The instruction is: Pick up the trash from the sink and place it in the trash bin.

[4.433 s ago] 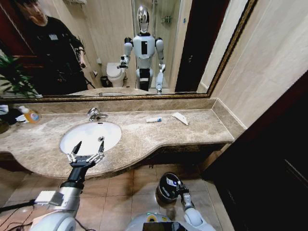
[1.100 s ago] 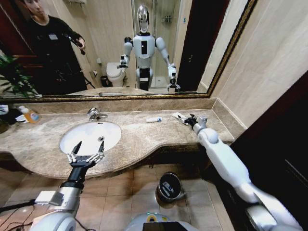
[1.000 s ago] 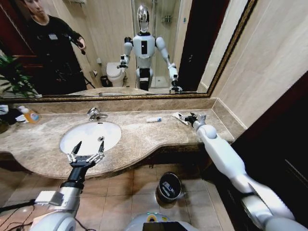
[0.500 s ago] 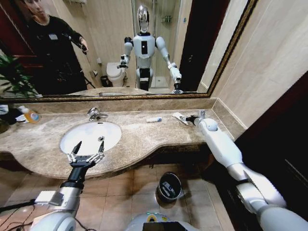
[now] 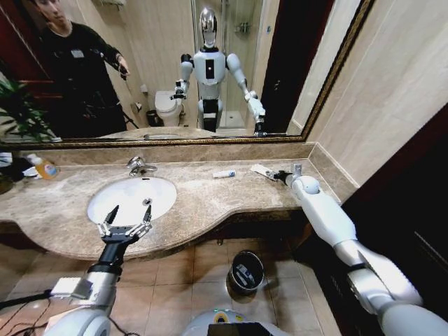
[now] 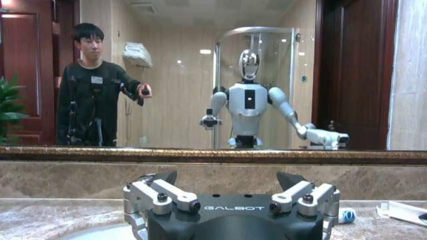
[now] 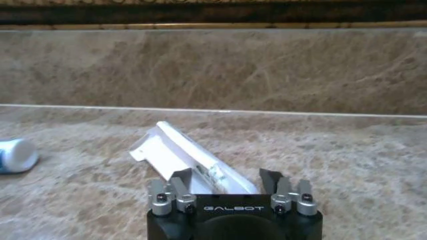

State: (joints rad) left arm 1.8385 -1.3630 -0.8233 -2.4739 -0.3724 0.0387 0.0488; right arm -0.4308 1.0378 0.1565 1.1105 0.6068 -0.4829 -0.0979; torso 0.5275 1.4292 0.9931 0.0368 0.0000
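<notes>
Beige marble table (image 5: 210, 203) runs under a wide mirror, with the white oval sink (image 5: 131, 199) towards its left end. Near the back edge at the right, the right claw (image 7: 225, 181), fingers apart, straddles the near end of a flat white wrapper (image 7: 183, 159); it should probably settle lower before closing, since the thin wrapper lies flush. A small white tube (image 5: 224, 174) lies just beside it. The left claw (image 5: 129, 215) hovers spread over the sink's front rim. The trash bin (image 5: 246, 270) stands on the floor below.
</notes>
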